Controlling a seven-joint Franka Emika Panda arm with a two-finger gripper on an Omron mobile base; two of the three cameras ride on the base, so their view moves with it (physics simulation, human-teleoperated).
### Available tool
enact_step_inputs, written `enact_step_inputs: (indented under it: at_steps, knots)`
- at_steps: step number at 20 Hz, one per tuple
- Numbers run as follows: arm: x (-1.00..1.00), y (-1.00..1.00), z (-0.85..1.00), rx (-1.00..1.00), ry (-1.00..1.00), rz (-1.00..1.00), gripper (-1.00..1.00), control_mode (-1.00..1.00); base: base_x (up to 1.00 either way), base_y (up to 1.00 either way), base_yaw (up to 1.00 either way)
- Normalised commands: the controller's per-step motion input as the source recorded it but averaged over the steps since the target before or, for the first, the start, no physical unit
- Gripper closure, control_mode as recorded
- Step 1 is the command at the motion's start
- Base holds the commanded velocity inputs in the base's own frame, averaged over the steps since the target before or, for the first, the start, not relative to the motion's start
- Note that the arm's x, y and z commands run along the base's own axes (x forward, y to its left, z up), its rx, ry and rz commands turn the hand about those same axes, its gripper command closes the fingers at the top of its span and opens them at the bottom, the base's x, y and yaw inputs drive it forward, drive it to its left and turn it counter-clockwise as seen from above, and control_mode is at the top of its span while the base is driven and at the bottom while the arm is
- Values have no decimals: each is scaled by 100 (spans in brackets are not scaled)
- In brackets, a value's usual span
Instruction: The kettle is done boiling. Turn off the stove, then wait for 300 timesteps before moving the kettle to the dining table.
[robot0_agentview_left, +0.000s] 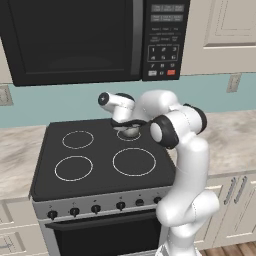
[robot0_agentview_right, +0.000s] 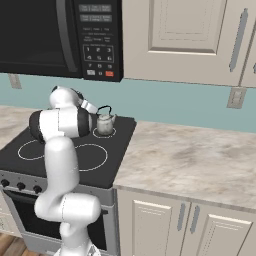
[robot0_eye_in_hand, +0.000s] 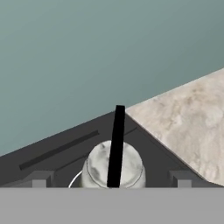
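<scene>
Kettle (robot0_agentview_right: 104, 123) stood upright on the rear right burner ring of the stove (robot0_agentview_left: 100, 162), close to the teal back wall and just beside the marbled counter (robot0_agentview_right: 190, 160); seen from above in the hand view as a silver dome (robot0_eye_in_hand: 114, 168) with the thin black handle running straight across it. Gripper (robot0_eye_in_hand: 111, 181) hovered beside that handle, angled toward it, finger tips spread wide to either side and touching nothing (handle lined up roughly midway between them); held nothing. Judged as the approach to a lift, with the kettle not yet grasped and the dining table nowhere at hand.

Risks, as judged from here:
- Handle thin and arched; closing off-centre, or with the fingers in line with it rather than across it, could let it slip past the pads, or tip the kettle sideways.
- Descending too far could press the tips onto the lid or shove the small kettle across the smooth glass toward the wall.
- Held by the handle alone, the body could swing during a long carry and work loose.
- Knobs (robot0_agentview_left: 96, 208) on the silver front panel too small to read; could not tell whether the burner was off, so lifting now might skip the shut-off or the wait.
</scene>
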Motion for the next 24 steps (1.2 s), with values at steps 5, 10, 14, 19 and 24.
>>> enact_step_inputs:
  at_steps: [5, 10, 14, 19, 24]
  knots:
    - [1, -6, -2, 3, 0, 0, -100, -100, 0, 0, 0]
    - [0, -22, -6, 2, -3, 0, -100, -100, 0, 0, 0]
    - [6, -10, 0, 1, -1, 0, -100, -100, 0, 0, 0]
    - [9, 0, -6, 1, 0, 0, -100, -100, 0, 0, 0]
    - [9, 0, -9, 1, 0, 0, -100, -100, 0, 0, 0]
